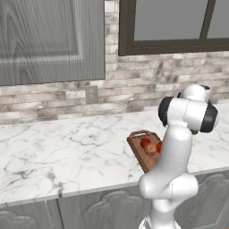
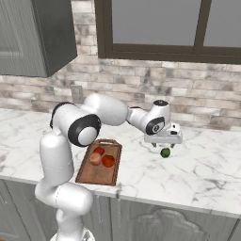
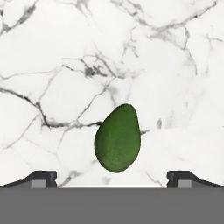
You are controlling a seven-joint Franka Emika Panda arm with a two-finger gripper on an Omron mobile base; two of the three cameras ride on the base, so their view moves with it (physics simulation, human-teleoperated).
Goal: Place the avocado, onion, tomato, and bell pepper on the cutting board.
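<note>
Avocado-fetching is the step in hand. Left base view: the rimmed brown wooden cutting board point(image 1: 144, 150) carries red produce. Right base view: the gripper point(image 2: 163, 141), fingers spread and empty, hangs right of the board above the dark green avocado point(image 2: 165, 152). Hand view: the avocado lies on the white marble counter point(image 3: 57, 57) between the tips; descending and closing should come next.

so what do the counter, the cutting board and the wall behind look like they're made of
Counter: looks like polished white marble, going by the grey veins, though it could be an imitation.
Cutting board: brown wood with a matte finish; faint grain and a raised rim show.
Wall: rough stone or brick strips in beige and grey, laid in staggered courses with pale joints.
</note>
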